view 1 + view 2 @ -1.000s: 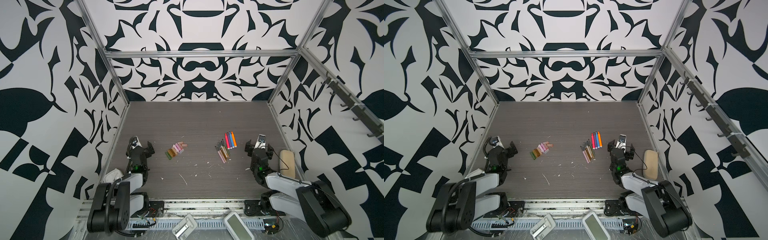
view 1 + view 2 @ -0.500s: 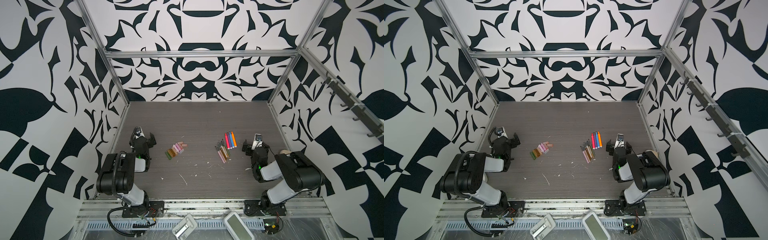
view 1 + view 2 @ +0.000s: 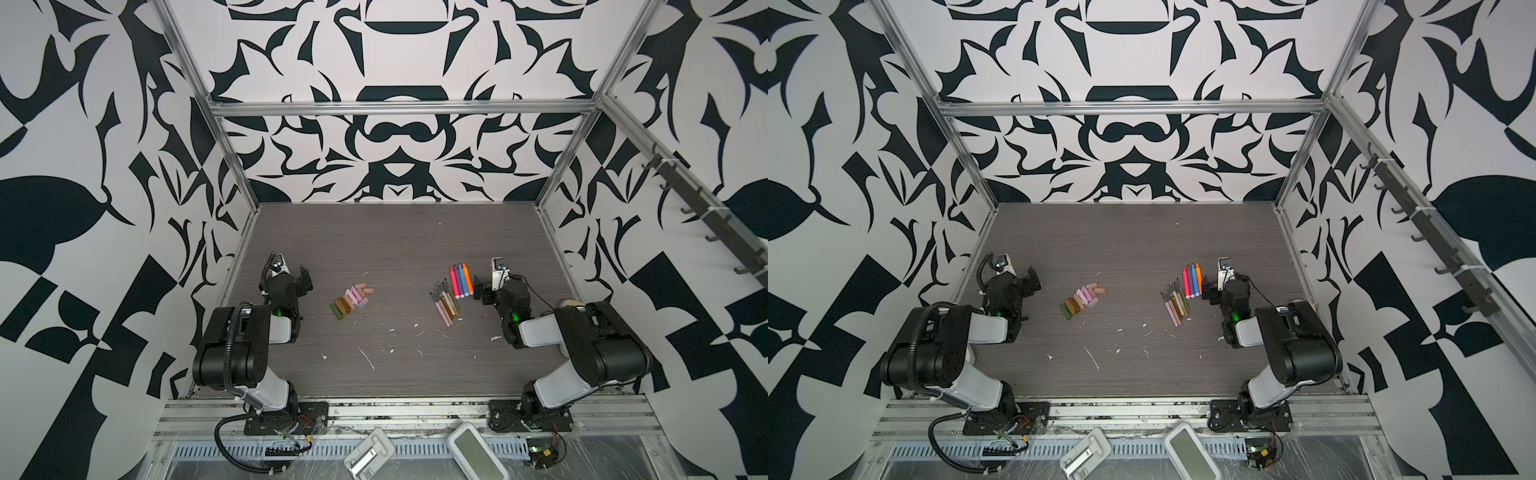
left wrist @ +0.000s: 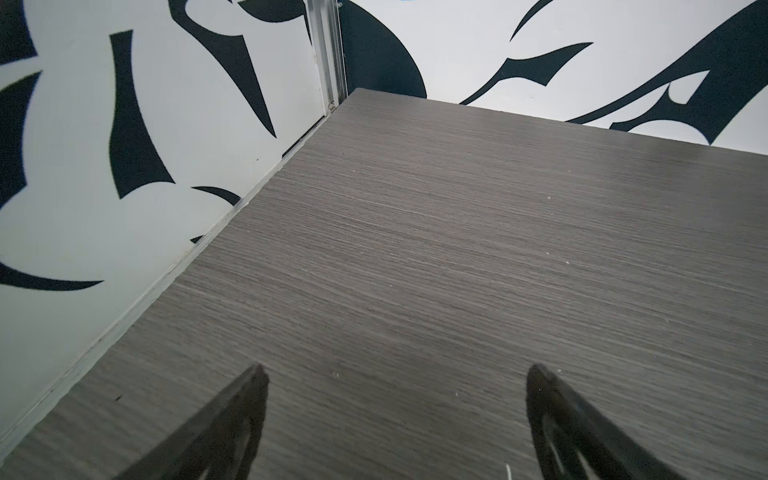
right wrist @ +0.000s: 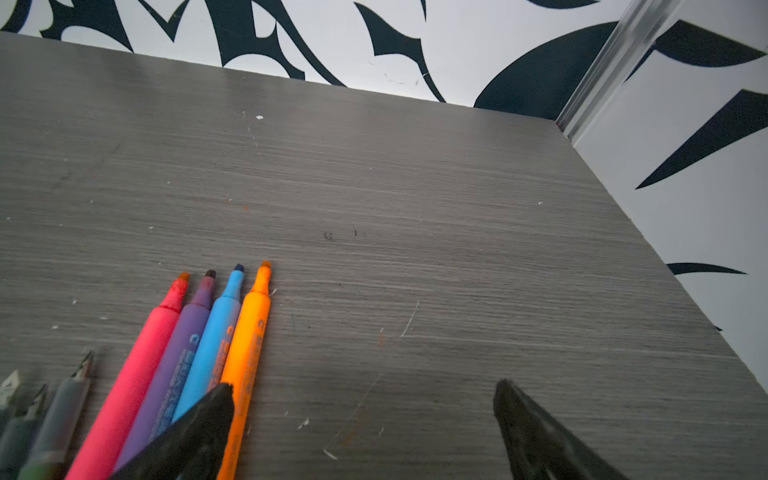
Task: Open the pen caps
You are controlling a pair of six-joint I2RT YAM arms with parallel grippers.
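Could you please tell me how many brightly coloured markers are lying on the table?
4, side by side on the table, running from the muted pens towards the right pincer: pink-red marker, purple marker, blue marker, orange marker. None looks hidden.

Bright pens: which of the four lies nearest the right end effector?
The orange pen: it ends the row on the side toward the right end effector; the blue pen, purple pen and pink-red pen lie progressively farther.
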